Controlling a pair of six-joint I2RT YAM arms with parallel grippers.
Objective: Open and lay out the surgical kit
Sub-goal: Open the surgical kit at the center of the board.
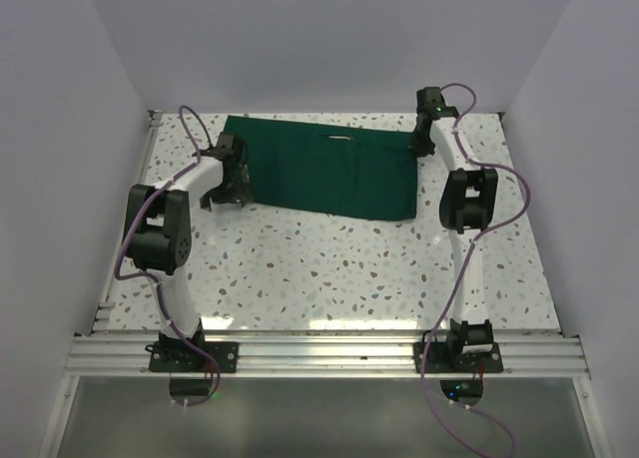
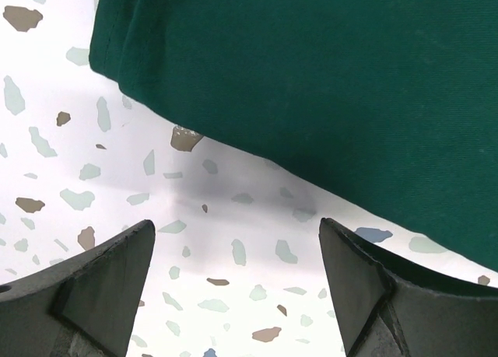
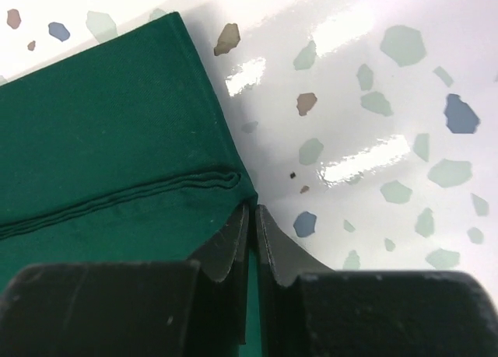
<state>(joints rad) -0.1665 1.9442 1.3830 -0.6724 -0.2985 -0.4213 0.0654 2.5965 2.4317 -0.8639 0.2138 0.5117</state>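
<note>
The surgical kit shows as a dark green cloth (image 1: 319, 174), spread flat as a long rectangle across the back of the table. A thin pale sliver (image 1: 339, 139) lies on it near its far edge. My left gripper (image 1: 238, 174) is at the cloth's left end. In the left wrist view it (image 2: 233, 232) stands open over bare table, with the cloth's folded edge (image 2: 311, 77) just ahead. My right gripper (image 1: 419, 144) is at the cloth's right end. In the right wrist view it (image 3: 253, 209) is shut on the cloth's (image 3: 101, 131) edge, green fabric pinched between the jaws.
The speckled white tabletop (image 1: 329, 268) runs from the cloth to the aluminium rail (image 1: 319, 353) that carries both arm bases. White walls close in the left, back and right sides.
</note>
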